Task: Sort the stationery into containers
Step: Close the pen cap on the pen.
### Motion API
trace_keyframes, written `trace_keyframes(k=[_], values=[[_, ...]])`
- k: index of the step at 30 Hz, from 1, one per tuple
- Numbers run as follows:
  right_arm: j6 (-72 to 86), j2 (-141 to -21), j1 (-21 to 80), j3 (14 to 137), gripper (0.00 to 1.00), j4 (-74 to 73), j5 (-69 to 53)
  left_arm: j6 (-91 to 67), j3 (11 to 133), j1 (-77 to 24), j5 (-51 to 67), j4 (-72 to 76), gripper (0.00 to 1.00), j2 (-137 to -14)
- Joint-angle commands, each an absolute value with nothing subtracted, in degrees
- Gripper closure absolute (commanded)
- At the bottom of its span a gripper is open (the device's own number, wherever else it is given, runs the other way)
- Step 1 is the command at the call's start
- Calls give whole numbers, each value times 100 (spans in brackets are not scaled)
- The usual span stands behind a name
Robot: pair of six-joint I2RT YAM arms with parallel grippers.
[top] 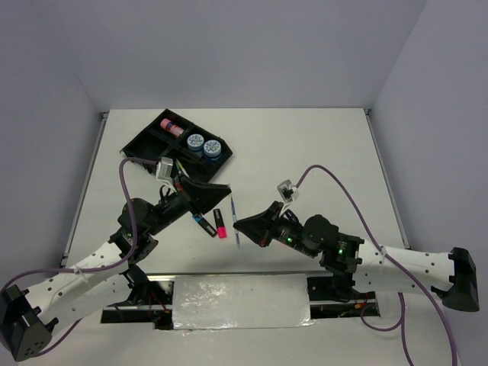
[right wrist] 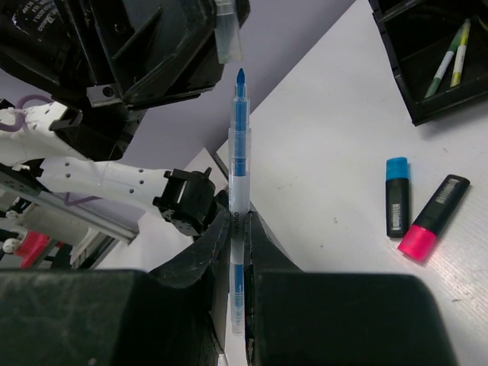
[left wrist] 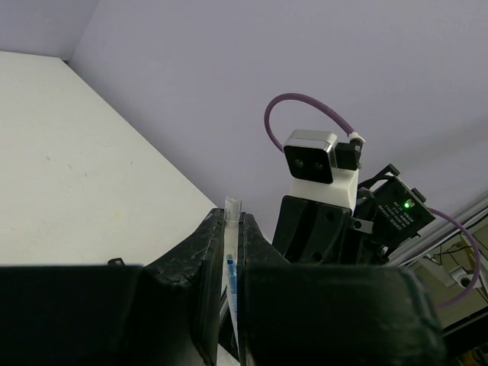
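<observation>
My right gripper (right wrist: 242, 217) is shut on a blue pen (right wrist: 239, 152) with a clear barrel and holds it above the table, its bare blue tip pointing at my left gripper. My left gripper (left wrist: 234, 217) is shut on the pen's clear cap (left wrist: 232, 207). The cap also shows in the right wrist view (right wrist: 227, 34), just off the tip. In the top view the two grippers (top: 226, 187) (top: 238, 223) face each other mid-table. A blue-capped highlighter (right wrist: 396, 198) and a pink-capped one (right wrist: 431, 217) lie on the table.
The black divided tray (top: 139, 145) stands at the back left. It holds two round blue tubs (top: 196, 142) (top: 213, 148), a pink-capped tube (top: 171, 126) and thin pens (right wrist: 450, 57). A foil-covered strip (top: 240, 303) lies along the near edge.
</observation>
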State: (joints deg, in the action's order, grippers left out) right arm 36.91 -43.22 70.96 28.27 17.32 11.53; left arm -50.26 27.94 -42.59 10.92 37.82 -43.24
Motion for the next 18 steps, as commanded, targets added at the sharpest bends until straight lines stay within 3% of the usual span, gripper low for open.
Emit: trace_keyframes(k=[1,18], values=[[3568,-4227,7154,3129,100,2004,1117,-4834,2891,-4289,993,3964,100,-4254],[3296,-4306,7172,3480,100,1733,1458,-5106,2848,-4289,1362,4262,100,-4438]])
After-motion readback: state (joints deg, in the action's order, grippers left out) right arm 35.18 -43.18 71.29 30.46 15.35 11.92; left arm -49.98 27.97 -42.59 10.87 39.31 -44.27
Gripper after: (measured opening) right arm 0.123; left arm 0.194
